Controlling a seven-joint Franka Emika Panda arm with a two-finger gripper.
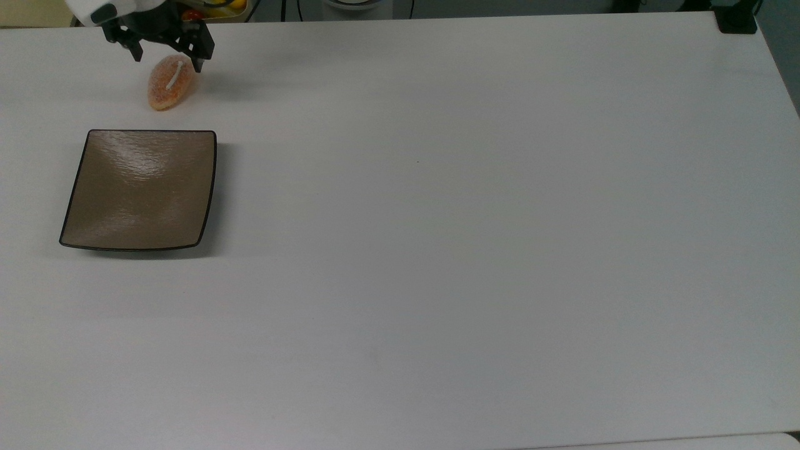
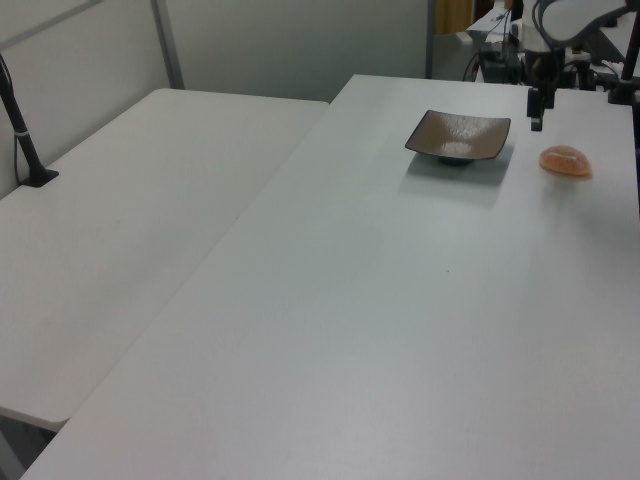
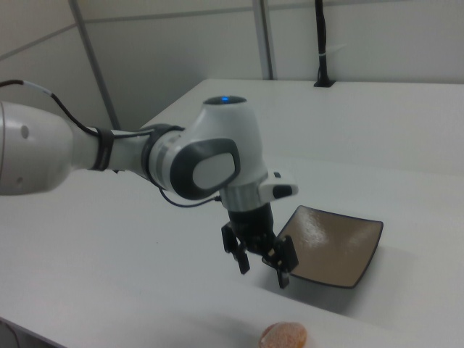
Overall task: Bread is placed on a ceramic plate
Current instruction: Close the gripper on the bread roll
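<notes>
The big white counter [image 1: 437, 250] is carrying everything. The square brown ceramic plate [image 1: 140, 187] is sitting empty near one end of the counter. The little orange bread [image 1: 170, 81] is lying on the counter just beside the plate, close to the counter's edge. The claw [image 1: 167, 60] is hanging over the bread, spread apart and holding nothing. Grabbing, lifting and putting down are all left to do.

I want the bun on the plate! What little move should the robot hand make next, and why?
Probably straight down. The open gripper hangs above the bread, which lies on the table beside the empty ceramic plate. Lowering would bring its fingers to either side of it.
</notes>
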